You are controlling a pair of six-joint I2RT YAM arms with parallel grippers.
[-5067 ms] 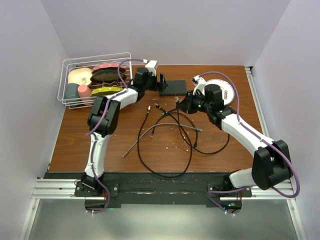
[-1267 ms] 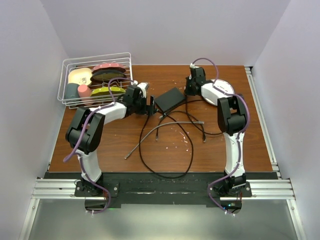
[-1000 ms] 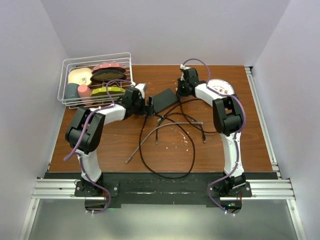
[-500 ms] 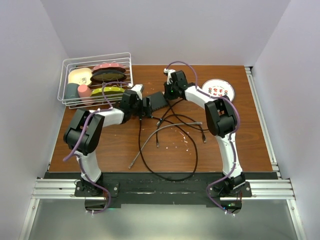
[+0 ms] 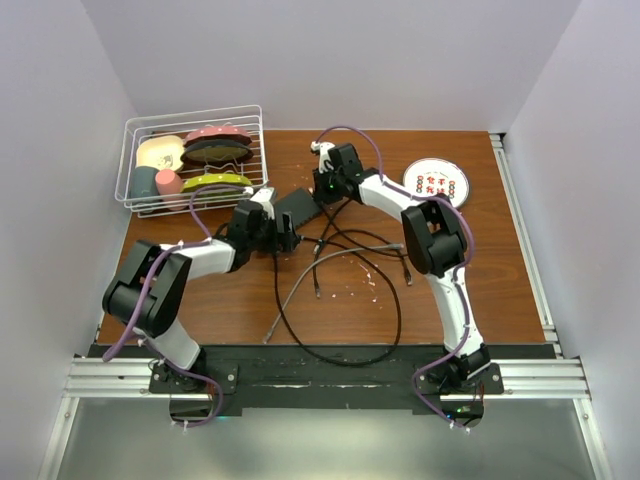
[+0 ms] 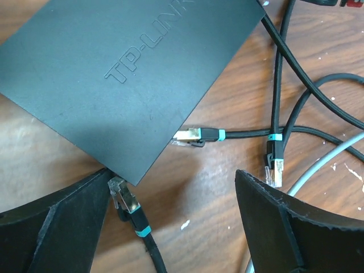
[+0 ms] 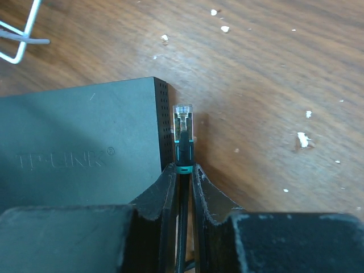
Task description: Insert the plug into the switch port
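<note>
overhead, a brown wooden table [image 5: 450, 290] holds a wire basket [image 5: 190, 118] of dishes at the far left and a white disc [image 5: 436, 182] with red marks at the far right. a tangle of loose cables [image 5: 350, 249] spreads across the middle.

both arms reach inward to the small, flat, matte-black switch [image 5: 293, 207]. it lies at an angle near the back of the table's middle, with raised lettering on its top.

the left gripper [image 6: 173, 187] hangs released just beside the switch's near corner, fingers spread wide with nothing held between them. it likely waits there to brace the box so it does not slide under a push.

the right gripper [image 7: 183, 173] is clenched on the plug [image 7: 183, 122], pinching the black cord right at the teal band behind it. this is probably so the short stub stays stiff for aiming.

the plug is a clear plastic head that points away from the wrist. it sits just beside the switch's perforated short side, without touching it.

the switch port itself shows only faintly in the overhead view, and the plug seems not yet lined up with it.
</note>
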